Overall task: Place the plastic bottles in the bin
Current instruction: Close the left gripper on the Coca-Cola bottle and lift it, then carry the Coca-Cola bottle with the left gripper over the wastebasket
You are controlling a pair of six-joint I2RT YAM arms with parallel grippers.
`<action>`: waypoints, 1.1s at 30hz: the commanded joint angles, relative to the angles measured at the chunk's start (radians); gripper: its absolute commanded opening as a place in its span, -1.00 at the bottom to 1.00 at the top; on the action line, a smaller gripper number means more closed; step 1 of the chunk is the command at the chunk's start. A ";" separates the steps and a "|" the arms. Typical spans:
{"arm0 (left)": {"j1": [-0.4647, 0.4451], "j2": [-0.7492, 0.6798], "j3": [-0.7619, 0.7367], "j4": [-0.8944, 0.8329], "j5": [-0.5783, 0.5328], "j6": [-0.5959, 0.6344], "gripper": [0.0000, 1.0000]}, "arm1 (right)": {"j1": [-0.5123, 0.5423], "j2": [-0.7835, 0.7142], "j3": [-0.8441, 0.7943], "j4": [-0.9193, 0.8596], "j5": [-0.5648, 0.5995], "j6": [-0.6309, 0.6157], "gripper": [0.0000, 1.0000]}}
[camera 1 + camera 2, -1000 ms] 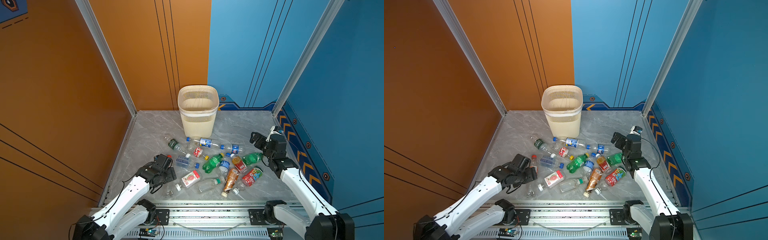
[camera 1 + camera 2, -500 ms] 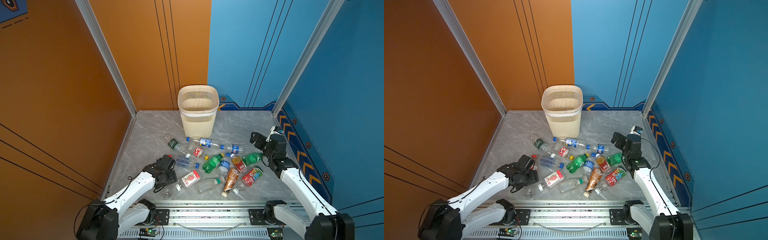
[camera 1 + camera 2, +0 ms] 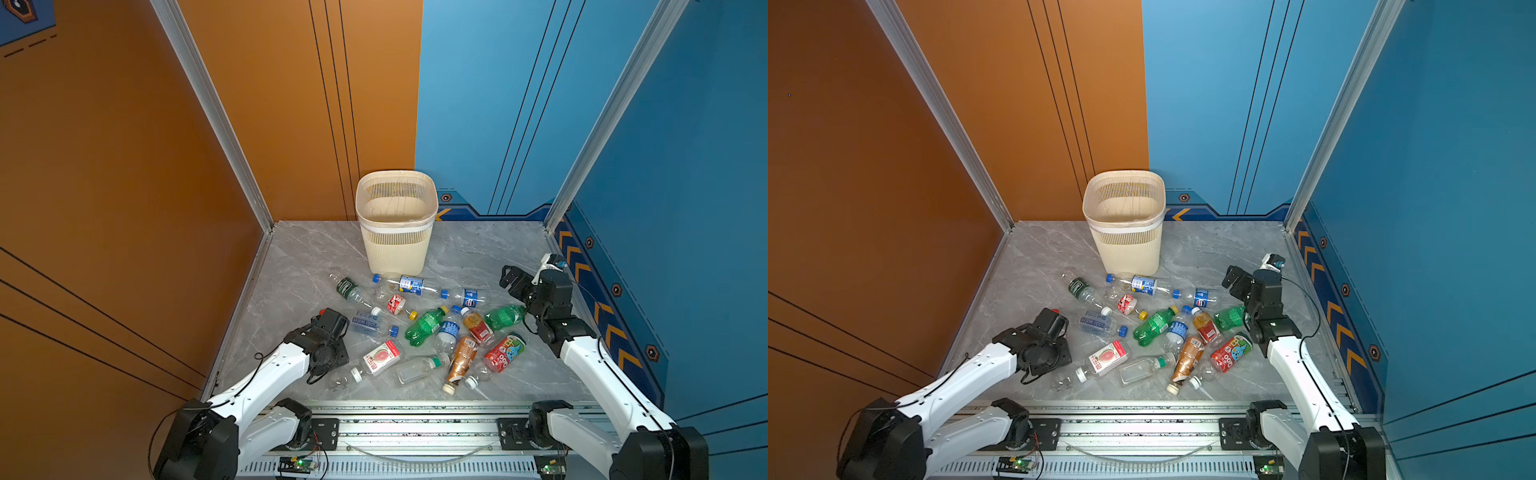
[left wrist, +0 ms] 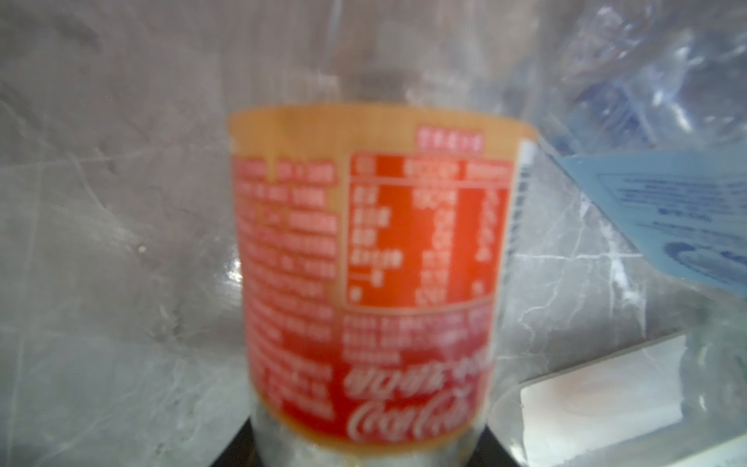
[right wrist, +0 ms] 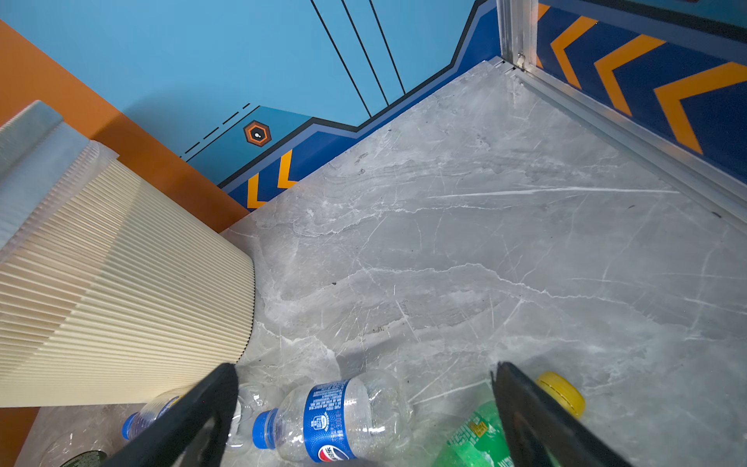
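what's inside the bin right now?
Nothing visible: in both top views the bin shows only its slatted far inner wall and plain cream bottom. The near inner wall and the bottom strip beside it are hidden by the front rim.

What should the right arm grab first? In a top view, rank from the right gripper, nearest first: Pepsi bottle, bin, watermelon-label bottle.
1. Pepsi bottle, just left of the right gripper.
2. bin, at the back.
3. watermelon-label bottle, front left.
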 commanded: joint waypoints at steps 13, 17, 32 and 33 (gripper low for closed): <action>0.157 -0.230 0.224 -0.129 0.039 -0.002 -0.23 | -0.011 0.041 0.018 0.011 -0.019 0.034 0.99; 0.160 -0.218 0.341 -0.125 0.012 0.003 -0.26 | -0.012 0.033 0.021 0.000 -0.015 0.034 0.99; 0.008 0.043 0.734 0.233 -0.139 -0.006 -0.37 | -0.029 -0.027 0.021 -0.069 -0.007 0.037 0.99; -0.012 0.080 0.767 0.263 -0.150 0.004 -0.38 | -0.031 -0.034 0.021 -0.078 -0.007 0.036 0.99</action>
